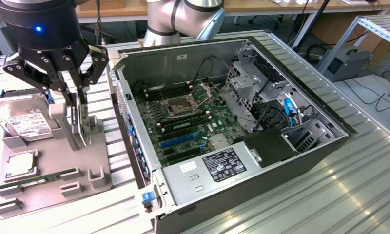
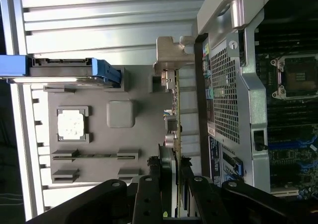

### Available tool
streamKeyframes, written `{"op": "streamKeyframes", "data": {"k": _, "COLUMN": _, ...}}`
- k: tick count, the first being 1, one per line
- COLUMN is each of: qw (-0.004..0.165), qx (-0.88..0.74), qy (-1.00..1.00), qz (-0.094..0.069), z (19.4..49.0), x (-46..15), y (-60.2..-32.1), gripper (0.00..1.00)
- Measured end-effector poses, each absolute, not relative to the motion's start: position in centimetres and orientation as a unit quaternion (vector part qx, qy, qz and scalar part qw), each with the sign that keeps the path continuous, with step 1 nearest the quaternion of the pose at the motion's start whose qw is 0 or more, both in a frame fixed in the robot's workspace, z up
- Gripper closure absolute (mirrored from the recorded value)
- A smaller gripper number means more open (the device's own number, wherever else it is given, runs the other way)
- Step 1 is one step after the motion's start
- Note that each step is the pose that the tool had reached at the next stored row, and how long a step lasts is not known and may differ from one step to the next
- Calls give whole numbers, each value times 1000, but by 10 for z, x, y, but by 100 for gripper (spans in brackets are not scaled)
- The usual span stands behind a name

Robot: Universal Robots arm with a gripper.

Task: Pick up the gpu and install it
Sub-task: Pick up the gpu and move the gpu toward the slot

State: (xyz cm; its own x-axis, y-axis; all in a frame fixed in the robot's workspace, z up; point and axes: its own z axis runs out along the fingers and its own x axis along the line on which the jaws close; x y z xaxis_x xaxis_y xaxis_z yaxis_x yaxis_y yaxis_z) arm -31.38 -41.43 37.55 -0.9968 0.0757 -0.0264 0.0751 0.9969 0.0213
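The gpu (image 2: 175,115) stands on edge over the grey parts tray (image 1: 91,163), along the side nearest the open computer case (image 1: 312,83). Its silvery end bracket (image 2: 169,52) points away from the wrist. In the exterior view the gpu (image 1: 82,127) is a thin dark card between two long fingers. My gripper (image 1: 74,93) comes straight down on it from above. The wrist view has the gripper (image 2: 174,182) with one finger on each face of the card, shut on it. Whether the card has left its slot in the tray I cannot tell.
On the tray lie a silver hard drive (image 1: 26,122) in a blue frame, a processor chip (image 1: 19,168) and a thin green memory stick (image 1: 39,178). The case lies open with its motherboard (image 1: 182,126) facing up, drive cages and cables at the exterior view's right. Ribbed metal tabletop (image 1: 325,195) all around.
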Motion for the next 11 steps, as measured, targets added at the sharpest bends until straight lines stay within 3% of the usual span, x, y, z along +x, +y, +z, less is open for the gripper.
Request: {"op": "streamKeyframes", "data": {"k": 11, "qw": 14, "qx": 38, "qy": 999, "qz": 10, "z": 382, "x": -314, "y": -414, "gripper": 73}}
